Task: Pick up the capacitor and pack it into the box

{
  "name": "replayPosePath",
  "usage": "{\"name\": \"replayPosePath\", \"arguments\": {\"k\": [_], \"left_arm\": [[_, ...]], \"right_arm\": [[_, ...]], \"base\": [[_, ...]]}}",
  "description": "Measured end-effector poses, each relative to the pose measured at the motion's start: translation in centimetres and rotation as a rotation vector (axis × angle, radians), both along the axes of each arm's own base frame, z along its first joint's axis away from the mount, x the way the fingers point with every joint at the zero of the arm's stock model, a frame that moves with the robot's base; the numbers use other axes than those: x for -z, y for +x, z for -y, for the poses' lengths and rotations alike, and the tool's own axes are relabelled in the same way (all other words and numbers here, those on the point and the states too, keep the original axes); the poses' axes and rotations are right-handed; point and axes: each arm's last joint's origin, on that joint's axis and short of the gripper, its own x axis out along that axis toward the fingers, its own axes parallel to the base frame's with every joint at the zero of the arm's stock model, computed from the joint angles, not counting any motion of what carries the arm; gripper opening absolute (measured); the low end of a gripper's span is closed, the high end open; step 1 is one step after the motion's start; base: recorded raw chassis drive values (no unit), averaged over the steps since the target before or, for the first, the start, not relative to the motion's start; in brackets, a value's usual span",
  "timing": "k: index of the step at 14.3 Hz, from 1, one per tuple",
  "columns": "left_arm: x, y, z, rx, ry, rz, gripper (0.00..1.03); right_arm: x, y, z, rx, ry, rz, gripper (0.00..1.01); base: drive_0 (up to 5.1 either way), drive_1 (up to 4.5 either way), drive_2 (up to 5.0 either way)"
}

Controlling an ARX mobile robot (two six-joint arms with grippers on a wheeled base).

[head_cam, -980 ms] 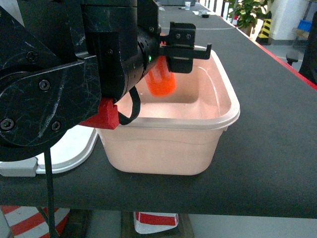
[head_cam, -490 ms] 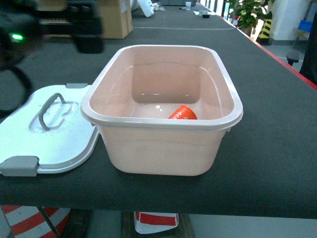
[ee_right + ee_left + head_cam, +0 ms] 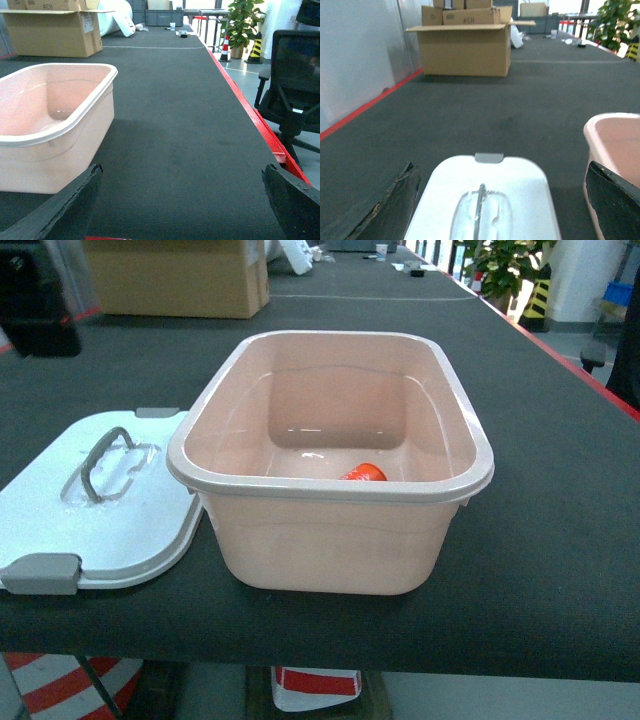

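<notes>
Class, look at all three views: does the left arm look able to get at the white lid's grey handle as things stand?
Probably yes. The left gripper is open, its fingers in the air short of the white lid, and nothing covers the grey handle. The box stands beside it.

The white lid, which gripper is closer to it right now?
Left. The left gripper hovers short of the white lid, jaws spread. The right gripper sits beyond the box, on its far side from the lid.

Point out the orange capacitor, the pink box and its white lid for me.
capacitor (image 3: 365,472): head view, its orange end showing above the near rim.
box (image 3: 330,540): head view, near outer wall.
lid (image 3: 130,525): head view, flat white top below the handle.
</notes>
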Motion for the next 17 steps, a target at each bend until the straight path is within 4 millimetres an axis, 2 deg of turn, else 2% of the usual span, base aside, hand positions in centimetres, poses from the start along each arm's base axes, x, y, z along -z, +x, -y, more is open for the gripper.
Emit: {"name": "replayPosePath", "arguments": {"k": [1,2,3,4,7,10,11,13,14,17], "left_arm": [[1.7,-0.6,-1.4,-0.017,0.022,-0.044,0.98],[4.9,0.0,-3.0,-0.044,0.052,-0.090,0.98],[10.8,5.7,-4.0,-0.028,0.056,-0.185,0.98],[13.0,9.6,-4.3,-0.035,0.042,-0.217,0.98],[15.2,11.8,-4.7,-0.046,0.023,-0.251,0.98],[15.4,12.1,-4.6,-0.035,0.016,-0.253,0.64],[15.4,12.2,-4.6,-0.038,0.016,-0.245,0.27],[15.4,12.2,-4.6,-0.034,0.016,-0.244,0.09],[15.4,12.2,-4.6,-0.035,0.017,-0.244,0.02],[15.2,11.8,-4.9,-0.040,0.007,-0.257,0.02]], "right_arm": [[0.0,0.0,0.0,0.000,0.000,0.000,0.98],[0.0,0.0,0.0,0.000,0.000,0.000,0.98],[0.0,0.0,0.0,0.000,0.000,0.000,0.98],[0.0,0.0,0.0,0.000,0.000,0.000,0.98],[0.0,0.0,0.0,0.000,0.000,0.000,0.98],[0.0,0.0,0.0,0.000,0.000,0.000,0.98],[0.0,0.0,0.0,0.000,0.000,0.000,0.98],[0.0,0.0,0.0,0.000,0.000,0.000,0.98],[0.0,0.0,0.0,0.000,0.000,0.000,0.98],[0.0,0.0,0.0,0.000,0.000,0.000,0.98]], "base": [[0.0,0.00,0.0],[0.0,0.00,0.0],[0.0,0.00,0.0],[0.0,0.00,0.0],[0.0,0.00,0.0],[0.0,0.00,0.0],[0.0,0.00,0.0],[0.0,0.00,0.0],[0.0,0.00,0.0],[0.0,0.00,0.0]]}}
